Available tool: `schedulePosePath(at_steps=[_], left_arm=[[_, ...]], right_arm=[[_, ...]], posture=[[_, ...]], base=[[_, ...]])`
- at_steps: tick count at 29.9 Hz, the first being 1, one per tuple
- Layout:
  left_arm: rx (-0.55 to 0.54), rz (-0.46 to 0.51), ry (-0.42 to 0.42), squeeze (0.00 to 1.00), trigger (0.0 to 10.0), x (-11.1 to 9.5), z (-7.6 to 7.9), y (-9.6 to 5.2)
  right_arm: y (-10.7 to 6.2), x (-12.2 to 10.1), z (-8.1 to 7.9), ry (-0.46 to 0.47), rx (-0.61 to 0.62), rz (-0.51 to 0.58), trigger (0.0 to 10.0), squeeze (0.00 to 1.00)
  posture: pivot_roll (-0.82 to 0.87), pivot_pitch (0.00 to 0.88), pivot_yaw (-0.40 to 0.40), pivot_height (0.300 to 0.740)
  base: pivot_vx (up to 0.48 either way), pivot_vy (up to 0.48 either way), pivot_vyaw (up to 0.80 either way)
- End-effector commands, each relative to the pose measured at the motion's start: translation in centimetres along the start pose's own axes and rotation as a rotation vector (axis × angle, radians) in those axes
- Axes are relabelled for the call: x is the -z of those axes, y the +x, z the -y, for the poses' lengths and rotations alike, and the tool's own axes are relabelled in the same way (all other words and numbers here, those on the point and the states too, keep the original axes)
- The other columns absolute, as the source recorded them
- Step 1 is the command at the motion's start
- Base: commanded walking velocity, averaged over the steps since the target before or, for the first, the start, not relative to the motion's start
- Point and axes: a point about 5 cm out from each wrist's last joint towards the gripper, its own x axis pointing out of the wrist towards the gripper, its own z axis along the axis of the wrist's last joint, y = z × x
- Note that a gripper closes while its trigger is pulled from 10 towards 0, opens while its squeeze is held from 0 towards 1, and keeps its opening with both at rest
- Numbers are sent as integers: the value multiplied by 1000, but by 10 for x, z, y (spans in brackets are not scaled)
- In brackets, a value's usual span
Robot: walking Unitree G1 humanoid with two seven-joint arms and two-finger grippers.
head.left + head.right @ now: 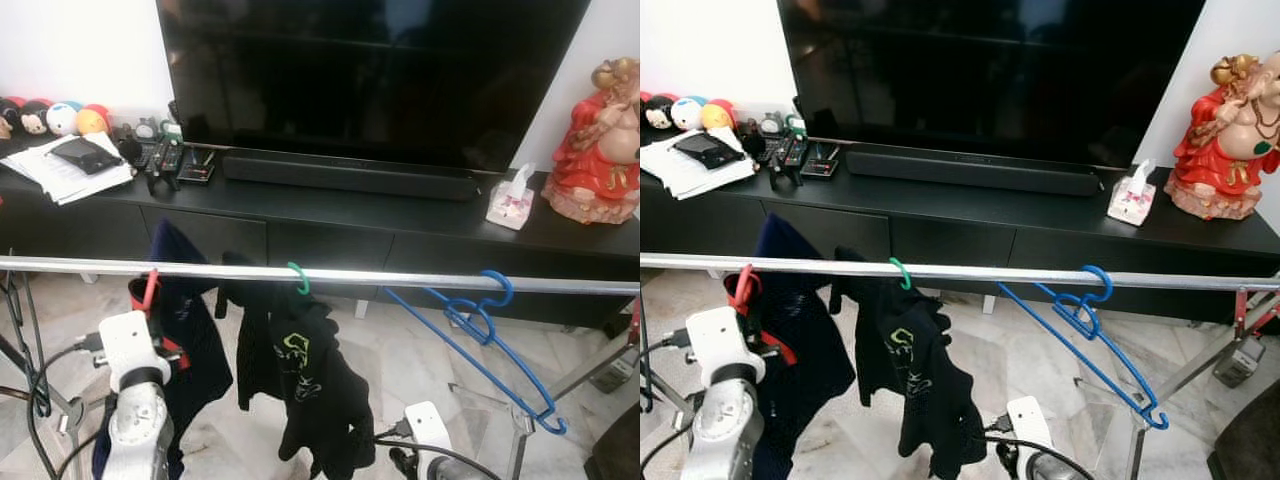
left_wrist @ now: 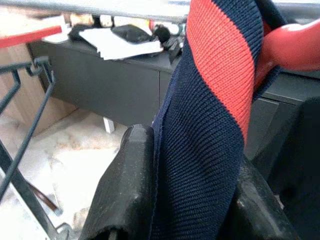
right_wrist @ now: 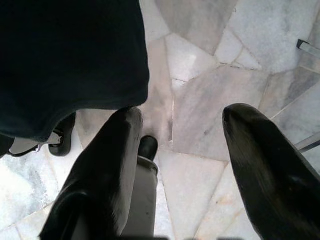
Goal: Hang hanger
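Left wrist view: your left gripper (image 2: 187,200) is clamped on the navy-and-red garment (image 2: 210,125), its red hanger (image 1: 149,291) not yet hooked on the rail (image 1: 400,275) at nine o'clock. Pull downward and the hook may slip. Right gripper (image 3: 182,165) hangs spread apart.

The red hanger (image 1: 149,291) was mostly buried under the navy garment (image 1: 185,330), with just its hook and a strip of shoulder visible, and the left tool (image 2: 187,195) had its finger bases cut off by the wrist picture's lower edge. The green hanger (image 1: 298,277) showed only its hook above the black garment (image 1: 310,385). The small items (image 1: 165,155) on the dark surface (image 1: 330,205) included plush toys, remotes and a tissue box.
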Motion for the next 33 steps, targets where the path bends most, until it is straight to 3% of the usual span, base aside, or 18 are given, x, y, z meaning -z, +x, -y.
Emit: schedulePosePath(at_steps=[1, 11, 15, 20, 24, 33], left_arm=[[8, -8, -6, 0, 10000, -4, -1, 9], [7, -79, -64, 0, 10000, -3, -3, 30], [46, -116, -65, 0, 10000, -1, 3, 34], [75, -184, -65, 0, 10000, 9, 9, 31], [109, -262, -26, 0, 10000, 25, 14, 20], [105, -247, -41, 0, 10000, 30, 16, 9]], right_arm=[[0, 2, 2, -2, 8, -8, 10000, 0], [-1, 2, 3, -6, 8, -11, 10000, 0], [-1, 2, 3, -9, 4, -14, 10000, 0], [-1, 2, 3, -7, 3, -15, 10000, 0], [-1, 2, 3, -8, 4, -16, 10000, 0], [-1, 1, 3, -8, 0, -15, 10000, 0]], posture=[[-14, 0, -64, 740], [-14, 0, -69, 740], [-14, 0, -69, 740], [-12, 0, -71, 740], [-12, 0, -71, 740], [-7, 0, -74, 740]], base=[[0, 0, 0], [0, 0, 0], [0, 0, 0], [0, 0, 0], [0, 0, 0], [0, 0, 0]])
